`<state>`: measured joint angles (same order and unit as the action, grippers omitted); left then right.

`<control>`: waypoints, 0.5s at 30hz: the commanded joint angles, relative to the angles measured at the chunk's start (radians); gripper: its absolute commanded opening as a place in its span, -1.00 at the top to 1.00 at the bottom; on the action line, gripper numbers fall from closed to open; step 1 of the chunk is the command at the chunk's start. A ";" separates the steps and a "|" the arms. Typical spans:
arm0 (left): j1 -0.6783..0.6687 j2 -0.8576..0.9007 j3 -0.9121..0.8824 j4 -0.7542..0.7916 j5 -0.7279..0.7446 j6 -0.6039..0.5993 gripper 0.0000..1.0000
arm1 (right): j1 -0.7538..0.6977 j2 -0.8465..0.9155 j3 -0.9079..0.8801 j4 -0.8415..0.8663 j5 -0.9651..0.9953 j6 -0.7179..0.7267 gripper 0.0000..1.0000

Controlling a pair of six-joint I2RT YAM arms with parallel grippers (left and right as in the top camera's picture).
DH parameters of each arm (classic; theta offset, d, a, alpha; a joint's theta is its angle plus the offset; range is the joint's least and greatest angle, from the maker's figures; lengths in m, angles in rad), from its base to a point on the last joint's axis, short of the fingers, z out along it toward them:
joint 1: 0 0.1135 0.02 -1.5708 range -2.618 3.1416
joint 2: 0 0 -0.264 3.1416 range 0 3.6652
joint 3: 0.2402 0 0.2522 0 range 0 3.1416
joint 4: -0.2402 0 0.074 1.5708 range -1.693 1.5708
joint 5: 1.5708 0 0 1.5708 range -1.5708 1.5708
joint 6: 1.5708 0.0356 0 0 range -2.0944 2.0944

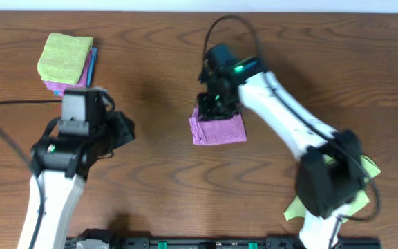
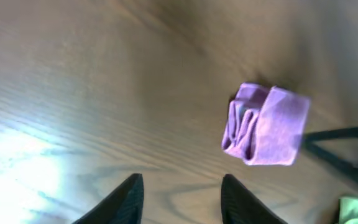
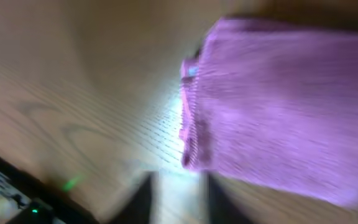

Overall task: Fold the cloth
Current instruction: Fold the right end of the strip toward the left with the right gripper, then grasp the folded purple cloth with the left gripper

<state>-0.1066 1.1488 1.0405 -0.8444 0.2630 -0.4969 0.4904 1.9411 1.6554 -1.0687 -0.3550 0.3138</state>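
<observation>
A purple cloth [image 1: 218, 128] lies folded into a small square at the table's middle. It shows in the left wrist view [image 2: 266, 124] as a folded bundle, and in the right wrist view [image 3: 284, 112] close up and blurred. My right gripper [image 1: 213, 105] hovers at the cloth's far left edge. Its fingers [image 3: 176, 199] are apart, with only table between them. My left gripper [image 1: 126, 130] is to the left of the cloth, well apart from it. Its fingers [image 2: 179, 199] are open and empty.
A stack of folded cloths stands at the far left, a green one [image 1: 64, 57] on top of pink and blue ones. Another green cloth [image 1: 368, 169] lies partly under the right arm's base, and its corner shows in the left wrist view [image 2: 356, 210].
</observation>
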 commanded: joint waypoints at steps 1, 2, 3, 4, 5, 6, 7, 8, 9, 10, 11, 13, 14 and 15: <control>-0.002 0.097 -0.056 0.072 0.136 0.003 -0.12 | -0.075 -0.101 0.029 -0.043 0.127 -0.017 0.97; -0.007 0.131 -0.071 0.111 0.177 0.003 -0.47 | -0.098 -0.106 0.029 -0.066 0.170 -0.014 0.97; -0.016 0.164 -0.085 0.150 0.216 0.003 -0.65 | -0.122 -0.107 0.027 -0.091 0.202 -0.014 0.97; -0.032 0.210 -0.100 0.205 0.256 0.002 -0.78 | -0.146 -0.106 0.016 -0.101 0.212 -0.015 0.97; -0.044 0.239 -0.108 0.241 0.281 0.000 -0.83 | -0.163 -0.106 0.000 -0.098 0.212 -0.015 0.97; -0.058 0.269 -0.114 0.278 0.301 -0.008 -0.89 | -0.177 -0.106 -0.019 -0.090 0.212 -0.015 0.97; -0.076 0.303 -0.117 0.312 0.312 -0.026 -0.92 | -0.190 -0.106 -0.043 -0.076 0.212 -0.015 0.97; -0.092 0.331 -0.118 0.337 0.312 -0.044 -0.95 | -0.202 -0.106 -0.068 -0.058 0.212 -0.014 0.97; -0.111 0.363 -0.118 0.366 0.312 -0.061 -0.95 | -0.219 -0.106 -0.107 -0.028 0.208 -0.014 0.97; -0.130 0.393 -0.118 0.395 0.316 -0.080 -0.96 | -0.232 -0.106 -0.135 -0.010 0.200 -0.014 0.97; -0.145 0.418 -0.118 0.420 0.323 -0.095 -0.96 | -0.244 -0.106 -0.164 0.011 0.185 -0.014 0.97; -0.178 0.471 -0.118 0.484 0.351 -0.125 -0.95 | -0.269 -0.106 -0.237 0.080 0.137 -0.014 0.97; -0.197 0.501 -0.118 0.520 0.356 -0.148 -0.96 | -0.279 -0.105 -0.274 0.118 0.123 -0.009 0.98; -0.210 0.524 -0.118 0.546 0.356 -0.171 -0.92 | -0.286 -0.105 -0.304 0.153 0.114 0.001 0.97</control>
<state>-0.2909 1.6299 0.9237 -0.3225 0.5777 -0.5995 0.2260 1.8263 1.4059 -0.9524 -0.1978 0.3065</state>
